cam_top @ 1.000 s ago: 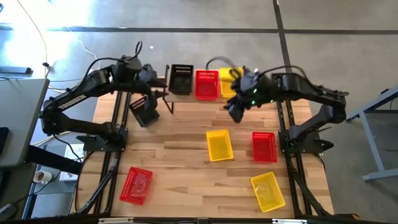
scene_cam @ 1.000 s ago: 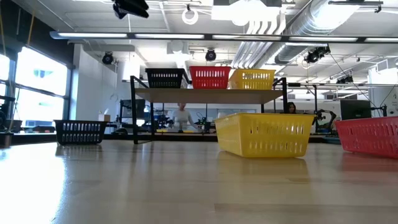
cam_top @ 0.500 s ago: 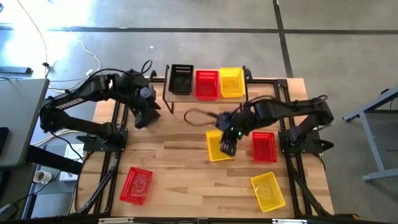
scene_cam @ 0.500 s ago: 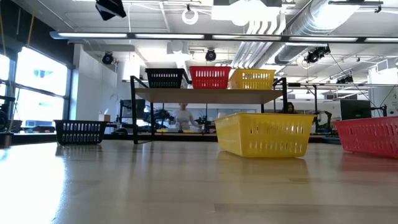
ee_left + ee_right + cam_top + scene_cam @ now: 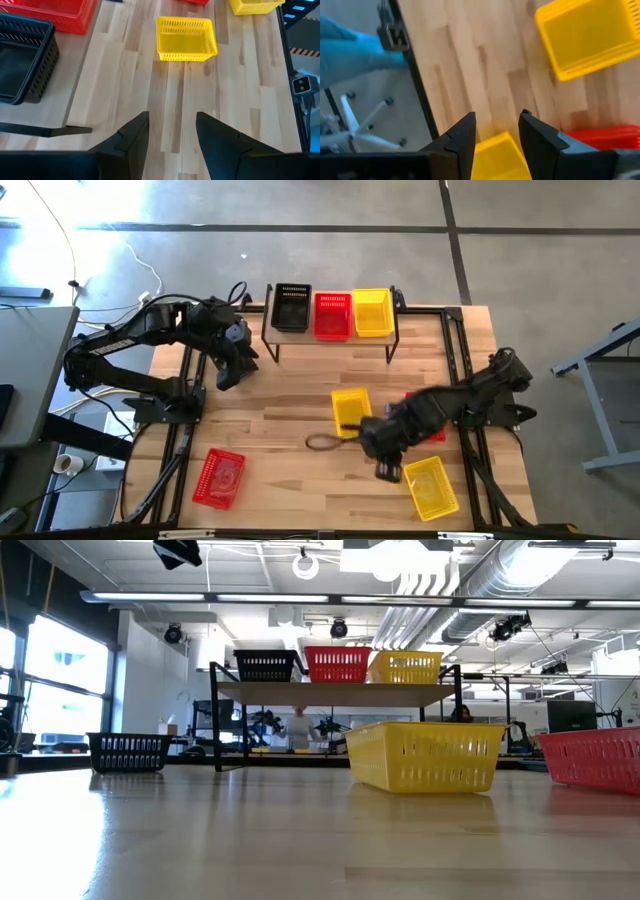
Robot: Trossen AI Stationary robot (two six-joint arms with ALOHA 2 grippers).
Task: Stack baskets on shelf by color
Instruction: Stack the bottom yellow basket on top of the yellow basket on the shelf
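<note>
Three baskets, black (image 5: 291, 307), red (image 5: 332, 315) and yellow (image 5: 372, 312), are seen on the shelf (image 5: 393, 332) at twelve o'clock, while the right gripper (image 5: 388, 471), fingers apart and empty, is judged to be reaching for the five-o'clock yellow basket (image 5: 432, 486); the left gripper (image 5: 226, 374), also open, is held at nine o'clock.

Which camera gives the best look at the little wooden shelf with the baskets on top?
The low view: it shows the shelf side-on, with its wooden top, black legs and three baskets on it. The high view shows only its top from above. The left wrist view catches just part of it; the right wrist view misses it.
</note>
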